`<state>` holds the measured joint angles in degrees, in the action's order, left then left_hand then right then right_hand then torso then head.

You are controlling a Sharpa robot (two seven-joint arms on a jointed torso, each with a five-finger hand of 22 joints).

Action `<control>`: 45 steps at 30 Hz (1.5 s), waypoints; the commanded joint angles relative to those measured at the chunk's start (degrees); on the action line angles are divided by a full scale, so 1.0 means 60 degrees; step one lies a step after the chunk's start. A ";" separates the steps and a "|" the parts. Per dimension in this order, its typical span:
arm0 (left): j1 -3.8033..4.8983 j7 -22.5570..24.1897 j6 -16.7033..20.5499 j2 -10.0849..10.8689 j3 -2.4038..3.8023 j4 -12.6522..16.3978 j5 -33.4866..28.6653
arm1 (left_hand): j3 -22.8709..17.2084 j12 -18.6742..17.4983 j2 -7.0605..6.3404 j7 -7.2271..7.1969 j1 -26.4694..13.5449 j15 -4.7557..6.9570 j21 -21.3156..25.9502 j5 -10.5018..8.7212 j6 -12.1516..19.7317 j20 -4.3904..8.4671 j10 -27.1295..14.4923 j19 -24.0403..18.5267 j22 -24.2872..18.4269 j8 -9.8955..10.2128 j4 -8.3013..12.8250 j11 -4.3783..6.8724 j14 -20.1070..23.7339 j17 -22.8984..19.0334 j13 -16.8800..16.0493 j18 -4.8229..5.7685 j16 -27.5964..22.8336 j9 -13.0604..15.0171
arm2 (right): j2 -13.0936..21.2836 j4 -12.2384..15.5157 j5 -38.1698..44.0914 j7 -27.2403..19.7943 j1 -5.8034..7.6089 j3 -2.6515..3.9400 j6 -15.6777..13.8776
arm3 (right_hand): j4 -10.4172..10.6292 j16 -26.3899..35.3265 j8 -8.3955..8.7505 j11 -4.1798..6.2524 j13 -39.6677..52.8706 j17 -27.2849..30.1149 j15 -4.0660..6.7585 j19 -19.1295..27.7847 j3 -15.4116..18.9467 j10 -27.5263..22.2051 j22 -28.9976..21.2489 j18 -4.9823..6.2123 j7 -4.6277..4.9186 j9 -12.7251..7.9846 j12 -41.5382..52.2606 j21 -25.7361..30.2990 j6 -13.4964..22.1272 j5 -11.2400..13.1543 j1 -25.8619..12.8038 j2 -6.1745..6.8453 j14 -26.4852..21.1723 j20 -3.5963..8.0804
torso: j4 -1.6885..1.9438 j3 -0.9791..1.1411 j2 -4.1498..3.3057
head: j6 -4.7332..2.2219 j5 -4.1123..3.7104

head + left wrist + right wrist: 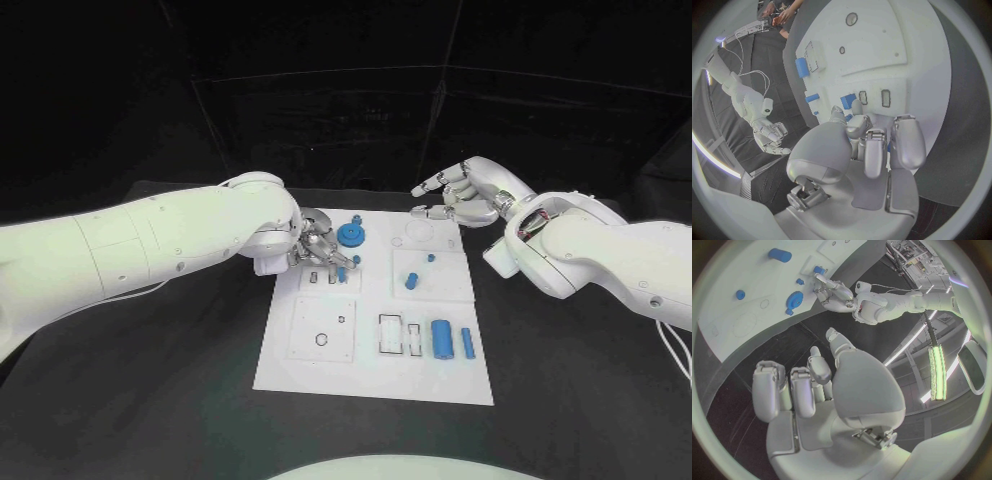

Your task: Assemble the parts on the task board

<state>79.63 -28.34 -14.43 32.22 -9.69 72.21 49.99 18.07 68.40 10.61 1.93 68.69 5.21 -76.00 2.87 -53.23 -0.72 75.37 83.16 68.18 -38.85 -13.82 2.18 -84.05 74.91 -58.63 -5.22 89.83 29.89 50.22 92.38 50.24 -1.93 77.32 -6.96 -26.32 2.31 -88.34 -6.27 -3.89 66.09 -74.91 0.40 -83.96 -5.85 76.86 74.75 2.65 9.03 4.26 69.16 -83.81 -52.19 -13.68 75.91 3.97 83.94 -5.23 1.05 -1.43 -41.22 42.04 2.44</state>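
The white task board (372, 365) lies mid-table. My left hand (317, 250) hovers low over its far left part, most fingers curled in. Its thumb and a fingertip (856, 107) are above a small blue part (848, 101) standing beside two narrow slots (885, 97). A blue gear-like disc (351, 236) sits just beyond that hand. Two small blue parts (411, 278) stand mid-board and two blue cylinders (441, 340) lie near the front right. My right hand (454, 195) hangs above the board's far right corner, fingers apart and holding nothing. From the right wrist, the disc (794, 299) and left hand (832, 290) show.
Black table (173, 380) surrounds the board on all sides. The board carries several outlined recesses, a round one (418, 235) at the far right and rectangular ones (392, 335) near the front. Dark backdrop panels stand behind the table.
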 commanded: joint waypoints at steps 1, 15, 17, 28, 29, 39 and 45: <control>0.0011 -0.0067 -0.0206 -0.0026 -0.0004 -0.0013 0.0145 | -0.0001 0.0050 -0.0005 -0.0005 0.0064 0.0058 -0.0050 -0.0010 0.0036 0.0020 0.0076 0.0072 0.0018 -0.0054 0.0037 -0.0011 -0.0992 0.2515 -0.0011 0.0154 0.0029 0.0019 | -0.0017 0.0005 0.0011 0.0013 0.0022 0.0005 0.0053 | -0.0015 0.0056 -0.0022 0.0033 0.0000 -0.1893 0.0048 -0.0012 0.0015 -0.0040 0.0001 0.0063 -0.0020 -0.0004 -0.0014 0.0031 0.0018 -0.0019 0.0001 -0.0044 0.0862 -0.0008 | 0.0003 -0.0002 0.0004 | 0.0000 0.0007; 0.0010 -0.0093 -0.0417 -0.0075 -0.0054 -0.0057 0.0191 | -0.0010 0.0080 -0.0070 -0.0019 0.0090 0.0064 -0.0092 -0.0011 0.0008 0.0020 0.0111 0.0087 0.0079 -0.0082 0.0088 0.0000 -0.0992 0.2515 -0.0042 0.0163 0.0029 0.0056 | -0.0033 -0.0003 0.0015 0.0022 0.0022 0.0005 0.0078 | -0.0025 0.0053 -0.0025 0.0033 0.0002 -0.1898 0.0049 -0.0011 0.0015 -0.0037 -0.0001 0.0063 -0.0021 -0.0004 -0.0011 0.0032 0.0017 -0.0014 0.0015 -0.0043 0.0863 -0.0007 | 0.0010 -0.0006 -0.0005 | 0.0016 -0.0003; 0.0010 -0.0093 -0.0426 -0.0076 -0.0060 -0.0053 0.0192 | -0.0010 0.0082 -0.0089 -0.0020 0.0097 0.0065 -0.0092 -0.0011 0.0008 0.0021 0.0114 0.0086 0.0079 -0.0084 0.0101 0.0002 -0.0992 0.2515 -0.0042 0.0162 0.0029 0.0063 | -0.0031 -0.0007 0.0015 0.0022 0.0022 0.0005 0.0080 | -0.0025 0.0053 -0.0025 0.0033 0.0002 -0.1898 0.0049 -0.0011 0.0015 -0.0037 -0.0001 0.0063 -0.0021 -0.0004 -0.0011 0.0032 0.0017 -0.0014 0.0015 -0.0043 0.0863 -0.0007 | 0.0012 -0.0006 -0.0002 | 0.0018 0.0002; 0.0010 -0.0096 -0.0453 -0.0083 -0.0082 -0.0021 0.0193 | -0.0064 0.0089 -0.0183 -0.0028 0.0203 0.0071 -0.0109 -0.0009 0.0012 0.0023 0.0129 0.0081 0.0103 -0.0096 0.0240 0.0007 -0.0992 0.2515 -0.0050 0.0162 0.0029 0.0112 | -0.0045 -0.0044 0.0015 0.0041 0.0022 0.0005 0.0115 | -0.0025 0.0053 -0.0025 0.0033 0.0002 -0.1898 0.0049 -0.0011 0.0015 -0.0037 -0.0001 0.0063 -0.0021 -0.0004 -0.0011 0.0032 0.0017 -0.0014 0.0015 -0.0043 0.0863 -0.0007 | 0.0005 -0.0005 0.0001 | 0.0034 0.0018; 0.0010 -0.0096 -0.0448 -0.0082 -0.0083 -0.0015 0.0193 | -0.0083 0.0088 -0.0184 -0.0028 0.0230 0.0071 -0.0107 -0.0009 0.0015 0.0024 0.0129 0.0078 0.0100 -0.0096 0.0267 0.0009 -0.0992 0.2515 -0.0048 0.0161 0.0029 0.0119 | -0.0048 -0.0052 0.0015 0.0042 0.0022 0.0005 0.0118 | -0.0025 0.0053 -0.0025 0.0033 0.0002 -0.1898 0.0049 -0.0011 0.0015 -0.0037 -0.0001 0.0063 -0.0021 -0.0004 -0.0011 0.0032 0.0017 -0.0014 0.0015 -0.0043 0.0863 -0.0007 | 0.0006 -0.0007 0.0000 | 0.0038 0.0019; 0.0010 -0.0081 -0.0232 -0.0028 -0.0088 0.0112 0.0152 | -0.1094 0.0037 0.0264 -0.0086 0.1307 0.0108 -0.0083 0.0006 0.0169 0.0049 0.0099 0.0031 0.0081 0.0047 0.1106 0.0063 -0.0992 0.2515 -0.0015 0.0147 0.0029 0.0159 | -0.0062 -0.0097 0.0028 0.0055 0.0022 0.0005 0.0145 | -0.0029 0.0048 -0.0029 0.0034 0.0009 -0.1907 0.0049 -0.0014 0.0015 -0.0032 0.0006 0.0062 -0.0021 -0.0004 -0.0003 0.0029 0.0016 -0.0014 0.0021 -0.0047 0.0865 -0.0007 | 0.0004 -0.0011 0.0001 | 0.0056 0.0031; 0.0010 -0.0069 -0.0123 0.0003 -0.0088 0.0161 0.0117 | -0.1364 0.0025 0.0250 -0.0087 0.1452 0.0109 -0.0082 0.0006 0.0178 0.0055 0.0097 0.0023 0.0090 0.0119 0.1308 0.0066 -0.0992 0.2515 -0.0016 0.0148 0.0029 0.0150 | -0.0071 -0.0110 0.0031 0.0059 0.0022 0.0005 0.0160 | -0.0029 0.0048 -0.0029 0.0034 0.0009 -0.1907 0.0049 -0.0014 0.0015 -0.0032 0.0006 0.0062 -0.0021 -0.0004 -0.0003 0.0029 0.0016 -0.0014 0.0021 -0.0047 0.0865 -0.0007 | 0.0007 -0.0008 0.0004 | 0.0063 0.0044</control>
<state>79.65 -28.59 -15.88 32.16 -10.20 73.08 50.71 10.16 68.61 12.16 1.42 76.82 5.62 -76.35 2.86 -52.71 -0.52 75.85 83.36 68.69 -38.41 -5.93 2.24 -84.04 74.91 -58.69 -5.24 89.83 30.86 49.85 91.69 50.31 -1.52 77.33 -6.96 -25.80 2.31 -88.34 -6.27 -3.89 66.10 -74.90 0.40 -83.96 -5.85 76.86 74.74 2.65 9.03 4.26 69.16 -83.82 -52.19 -13.68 75.91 3.98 83.94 -5.23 1.09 -1.49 -41.22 42.39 2.69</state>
